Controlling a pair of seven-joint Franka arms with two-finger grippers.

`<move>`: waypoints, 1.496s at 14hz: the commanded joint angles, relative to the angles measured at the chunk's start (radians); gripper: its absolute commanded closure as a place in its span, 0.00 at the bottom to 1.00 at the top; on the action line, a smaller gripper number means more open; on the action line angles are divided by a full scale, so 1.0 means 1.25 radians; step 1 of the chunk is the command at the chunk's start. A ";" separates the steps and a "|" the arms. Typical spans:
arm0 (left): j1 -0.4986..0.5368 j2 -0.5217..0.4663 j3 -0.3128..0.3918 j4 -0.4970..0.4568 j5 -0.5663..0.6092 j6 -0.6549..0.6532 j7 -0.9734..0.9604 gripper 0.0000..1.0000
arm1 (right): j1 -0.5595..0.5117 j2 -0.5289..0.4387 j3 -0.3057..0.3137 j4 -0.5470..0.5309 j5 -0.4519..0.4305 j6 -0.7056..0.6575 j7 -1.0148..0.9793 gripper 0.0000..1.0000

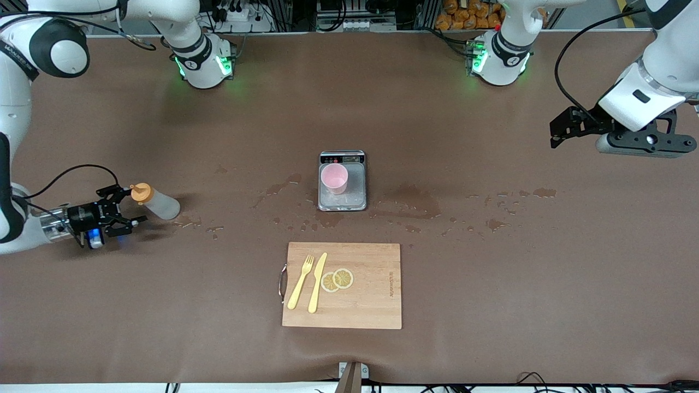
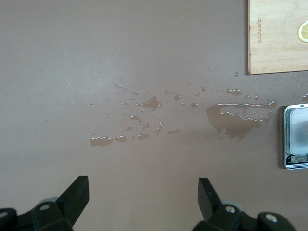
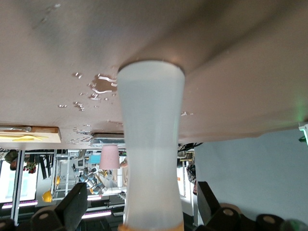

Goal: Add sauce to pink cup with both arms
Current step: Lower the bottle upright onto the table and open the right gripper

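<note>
The sauce (image 1: 157,202) stands upright on the table near the right arm's end, between the right tool's (image 1: 124,210) wide-open fingers; the pink cup (image 1: 334,178) waits on the scale (image 1: 342,202). The left tool (image 1: 562,131) hangs wide, waiting. A careless close could knock the bottle over.

Bottle (image 1: 157,202) stands between the right end effector's (image 1: 123,210) spread fingers, blocking it. Under the left end effector (image 1: 558,131), bare wet worktop (image 1: 491,284); scale (image 1: 342,182) well off.
</note>
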 commanded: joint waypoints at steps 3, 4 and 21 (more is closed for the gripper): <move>0.006 -0.008 0.001 0.003 0.005 -0.018 -0.015 0.00 | 0.048 -0.044 0.010 0.099 -0.024 -0.077 0.140 0.00; 0.011 -0.008 0.001 0.003 0.005 -0.019 -0.025 0.00 | 0.059 -0.068 0.010 0.099 -0.024 -0.077 0.148 0.00; 0.019 -0.008 0.000 0.003 0.000 -0.032 -0.060 0.00 | 0.365 -0.317 0.008 0.152 -0.251 -0.075 0.153 0.00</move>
